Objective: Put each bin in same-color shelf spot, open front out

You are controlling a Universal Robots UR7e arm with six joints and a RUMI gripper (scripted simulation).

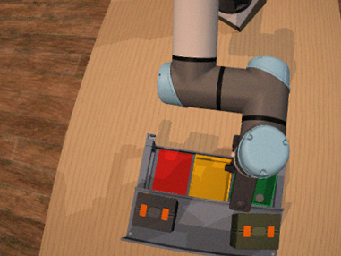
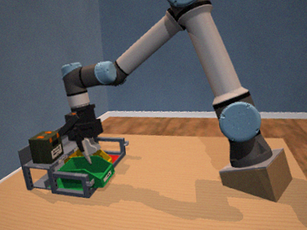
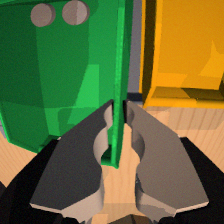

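Two dark cases (image 1: 154, 211) (image 1: 255, 230) (orange latches on each) sit on gray board (image 1: 202, 221); blue walls (image 2: 38, 46), wood floor (image 1: 25, 87).
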